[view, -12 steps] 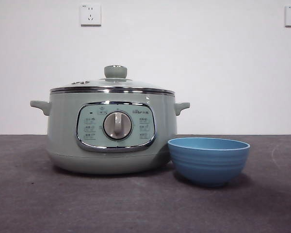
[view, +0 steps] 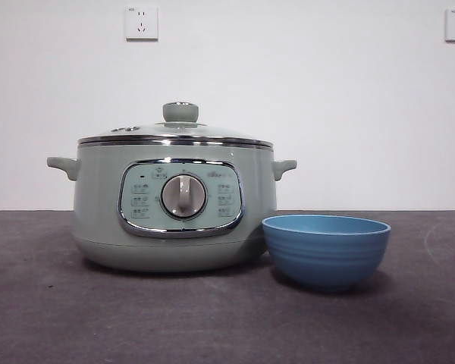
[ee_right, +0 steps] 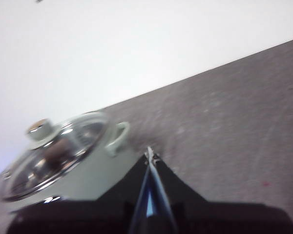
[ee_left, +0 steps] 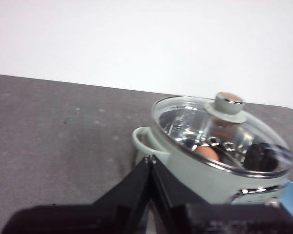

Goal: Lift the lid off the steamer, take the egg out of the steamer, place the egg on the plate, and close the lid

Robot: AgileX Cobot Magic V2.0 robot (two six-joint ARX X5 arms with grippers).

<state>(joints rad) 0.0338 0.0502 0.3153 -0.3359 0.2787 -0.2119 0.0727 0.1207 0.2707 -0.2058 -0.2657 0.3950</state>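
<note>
The pale green steamer (view: pixel 174 208) stands left of the middle in the front view, with the glass lid (view: pixel 176 136) closed on it. It also shows in the left wrist view (ee_left: pixel 205 170) and the right wrist view (ee_right: pixel 73 170). Through the lid (ee_left: pixel 219 134) the brownish egg (ee_left: pixel 206 153) lies inside. The blue plate (view: pixel 326 249), a bowl, sits just right of the steamer and looks empty. My left gripper (ee_left: pixel 151 158) is shut, held off the steamer's side handle. My right gripper (ee_right: pixel 149 155) is shut, off the other handle. Neither shows in the front view.
The dark grey table (view: pixel 98 318) runs to a white wall with two power sockets (view: pixel 141 23). The steamer's side handles (view: pixel 62 165) stick out on both sides.
</note>
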